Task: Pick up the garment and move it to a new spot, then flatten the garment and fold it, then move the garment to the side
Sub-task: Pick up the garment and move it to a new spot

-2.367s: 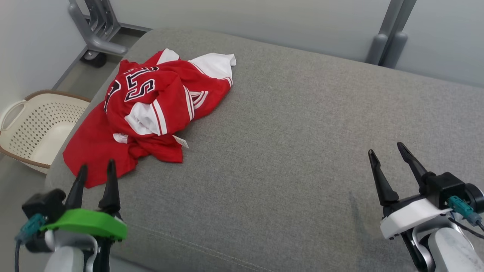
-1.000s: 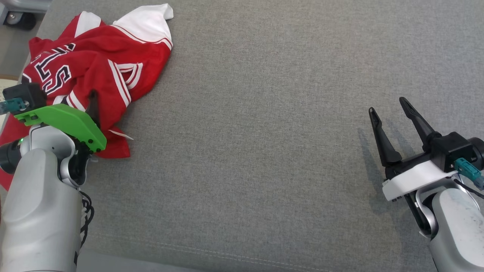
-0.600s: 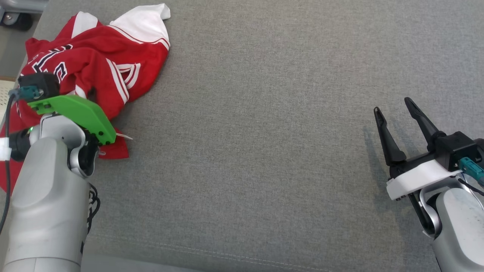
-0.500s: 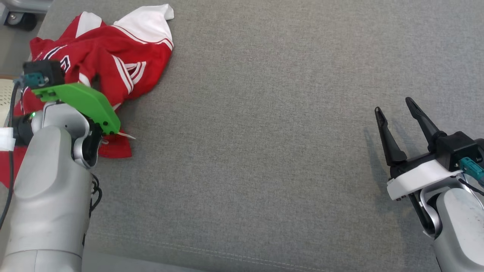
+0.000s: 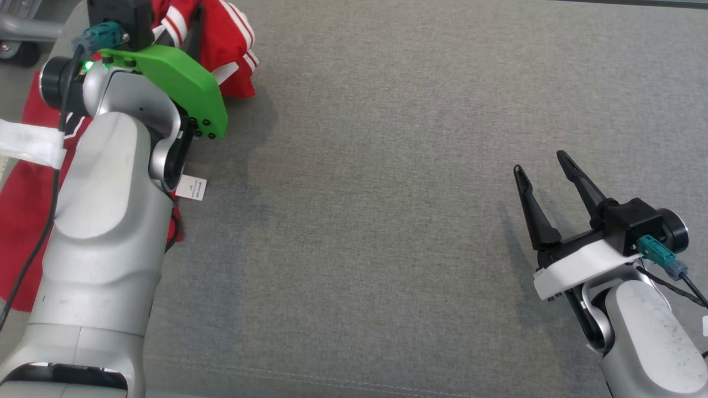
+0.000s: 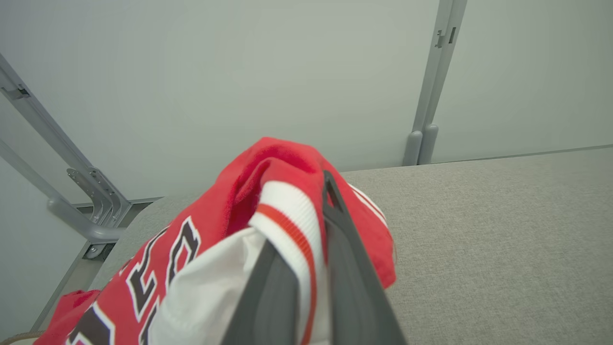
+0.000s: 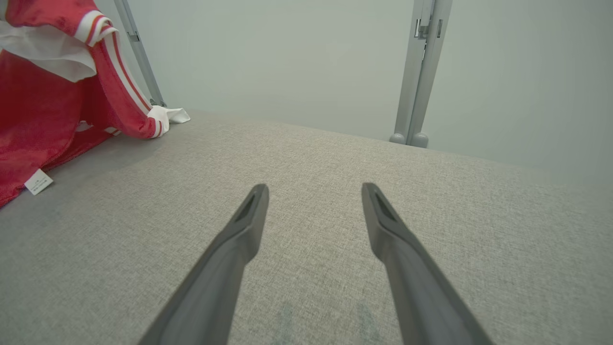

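The garment [image 5: 235, 52] is a red jersey with white sleeves, striped trim and dark lettering, at the far left of the grey cushion [image 5: 387, 193]. My left gripper [image 5: 191, 25] is shut on a bunched fold of it and holds that part raised; the rest [image 5: 22, 221] trails down behind my left forearm. In the left wrist view the garment [image 6: 191, 239] drapes over the left gripper [image 6: 311, 206], hiding one fingertip. My right gripper [image 5: 539, 161] stands open over bare cushion at the right, holding nothing. The right wrist view has the right gripper [image 7: 314, 187] open and the hanging garment [image 7: 43, 120] far left.
A white care label [image 5: 192, 187] dangles from the garment by my left forearm. Grey metal frame posts [image 7: 421, 72] stand against the pale wall behind the cushion. A caster wheel [image 5: 14, 52] sits on the floor off the cushion's left corner.
My left gripper went in over the garment, shut on a fold and has lifted it up and away from the cushion. The right gripper stays open, little moved. The camera has shifted.
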Robot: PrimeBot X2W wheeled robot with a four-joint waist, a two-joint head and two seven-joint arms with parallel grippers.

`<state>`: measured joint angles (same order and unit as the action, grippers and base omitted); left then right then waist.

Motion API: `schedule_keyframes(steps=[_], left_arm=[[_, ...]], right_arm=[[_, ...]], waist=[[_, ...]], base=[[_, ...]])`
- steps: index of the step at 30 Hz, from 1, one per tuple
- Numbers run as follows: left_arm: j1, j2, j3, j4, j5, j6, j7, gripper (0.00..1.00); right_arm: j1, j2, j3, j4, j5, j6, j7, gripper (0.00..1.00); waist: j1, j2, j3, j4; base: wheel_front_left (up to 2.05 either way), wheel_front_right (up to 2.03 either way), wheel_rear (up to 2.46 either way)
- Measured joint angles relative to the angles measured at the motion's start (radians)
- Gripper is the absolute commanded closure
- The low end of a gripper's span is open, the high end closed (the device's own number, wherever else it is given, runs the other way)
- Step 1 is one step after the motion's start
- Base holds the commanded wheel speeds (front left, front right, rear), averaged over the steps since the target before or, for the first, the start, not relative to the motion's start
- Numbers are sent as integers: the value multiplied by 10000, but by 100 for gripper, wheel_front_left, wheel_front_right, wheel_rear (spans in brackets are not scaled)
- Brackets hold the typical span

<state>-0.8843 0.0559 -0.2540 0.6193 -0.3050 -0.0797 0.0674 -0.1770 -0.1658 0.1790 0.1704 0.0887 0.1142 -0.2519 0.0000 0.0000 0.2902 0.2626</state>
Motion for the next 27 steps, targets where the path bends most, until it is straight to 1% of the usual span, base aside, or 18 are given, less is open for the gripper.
schedule_keyframes(steps=[4, 8, 12, 17, 20, 22, 26, 27], left_arm=[[-142, -117, -410, -224, 31, -128, -21, 100], [-227, -268, -901, -456, 19, -249, 12, 100], [-234, -416, -1620, -579, -132, -347, 65, 100], [-174, -393, -2523, -809, -748, -433, 328, 100], [-9, -320, -3559, -1402, -1906, -435, 347, 100], [157, -318, -4305, -1841, -2512, -437, 389, 100], [351, -309, -5453, -2650, -3225, -437, 464, 100], [386, -291, -5831, -2947, -3455, -437, 462, 100]], right_arm=[[1, 222, 19, 33, 6, 0, 0, 0], [28, 355, -207, 36, 98, -33, 0, 0], [190, 405, -458, -13, 107, -219, 0, 0], [562, 539, -727, -130, 192, -426, 0, 0], [706, 642, -834, -224, 198, -541, 0, 0], [816, 700, -909, -299, 213, -552, 0, 0], [1015, 721, -1035, -359, 257, -631, 0, 0], [1091, 748, -1043, -360, 259, -629, 0, 0]], waist=[[0, 0, -115, -384], [0, 0, -232, -853], [0, 0, -346, -1367], [0, 0, -473, -2044], [0, 0, -537, -2460], [0, 0, -574, -2743], [-1, 0, -641, -3308], [0, 0, -669, -3595]], base=[[0, 0, 0], [0, 0, 0], [0, 0, 0], [0, 0, 0], [0, 0, 0], [0, 0, 0], [0, 0, 0], [0, 0, 0]])
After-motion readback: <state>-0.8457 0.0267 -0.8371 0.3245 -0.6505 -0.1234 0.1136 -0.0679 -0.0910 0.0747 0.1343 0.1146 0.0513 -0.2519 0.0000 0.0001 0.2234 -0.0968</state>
